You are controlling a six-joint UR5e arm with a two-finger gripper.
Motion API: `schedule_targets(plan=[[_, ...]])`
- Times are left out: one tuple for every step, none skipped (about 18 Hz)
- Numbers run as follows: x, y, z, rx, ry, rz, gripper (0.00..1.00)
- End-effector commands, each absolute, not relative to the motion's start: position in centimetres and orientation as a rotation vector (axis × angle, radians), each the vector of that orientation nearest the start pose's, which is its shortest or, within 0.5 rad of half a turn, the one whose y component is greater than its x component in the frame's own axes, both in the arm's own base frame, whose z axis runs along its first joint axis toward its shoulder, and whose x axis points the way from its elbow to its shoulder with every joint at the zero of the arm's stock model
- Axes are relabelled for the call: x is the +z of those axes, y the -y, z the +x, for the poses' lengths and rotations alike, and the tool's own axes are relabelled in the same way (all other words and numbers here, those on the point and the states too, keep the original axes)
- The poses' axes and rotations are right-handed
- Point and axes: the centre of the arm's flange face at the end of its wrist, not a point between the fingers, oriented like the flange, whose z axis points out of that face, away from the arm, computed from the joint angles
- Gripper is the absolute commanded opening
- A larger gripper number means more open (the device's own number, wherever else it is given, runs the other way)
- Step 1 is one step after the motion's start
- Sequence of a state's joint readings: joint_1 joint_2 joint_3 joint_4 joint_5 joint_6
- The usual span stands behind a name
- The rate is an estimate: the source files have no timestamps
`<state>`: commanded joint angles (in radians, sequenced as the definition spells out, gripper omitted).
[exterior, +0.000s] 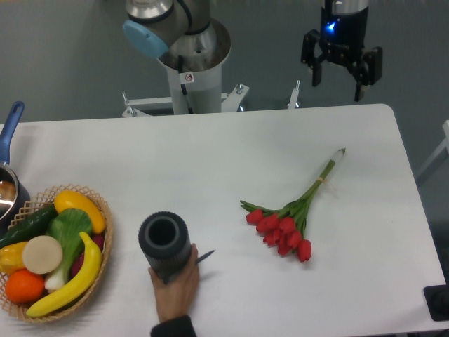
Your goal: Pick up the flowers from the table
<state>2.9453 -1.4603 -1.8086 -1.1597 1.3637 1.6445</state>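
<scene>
The flowers [289, 223], a bunch of red tulip buds on thin green stems, lie on the white table [231, 147] right of centre. The buds point toward the front and the stem ends [338, 154] toward the back right. My gripper [338, 81] hangs open high above the table's back right edge. It is well behind the stem ends and holds nothing.
A person's hand [175, 284] at the front edge grips a dark grey ribbed cylinder [165, 244]. A wicker basket [52, 253] of fruit and vegetables sits at the front left. A blue-handled pot [8, 168] is at the left edge. The arm's base [189, 67] stands behind the table.
</scene>
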Motion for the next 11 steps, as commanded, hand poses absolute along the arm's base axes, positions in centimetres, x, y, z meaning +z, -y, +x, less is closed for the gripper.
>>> schedule_targets(plan=[[46.9, -24.2, -42.6, 0.389, -0.399, -2.861, 1.0], [46.8, -24.4, -42.7, 0.377, -0.353, -2.858, 1.0], [46.6, -24.5, -42.7, 0.364, -0.309, -2.852, 1.0], [46.4, -24.7, -42.8, 0.35, -0.276, -2.845, 1.0], [46.4, -24.8, -42.7, 0.344, -0.26, -2.844, 1.0], [46.2, -24.9, -42.7, 0.337, -0.247, -2.845, 1.0], [45.5, -24.9, -42.8, 0.311, -0.219, -2.847, 1.0], [44.9, -25.1, -42.7, 0.287, -0.191, -2.848, 1.0], [44.6, -25.6, -42.5, 0.269, -0.173, -2.84, 1.0], [44.1, -26.1, -42.7, 0.242, -0.148, -2.833, 1.0], [43.6, -26.4, -42.9, 0.216, -0.104, -2.827, 1.0]])
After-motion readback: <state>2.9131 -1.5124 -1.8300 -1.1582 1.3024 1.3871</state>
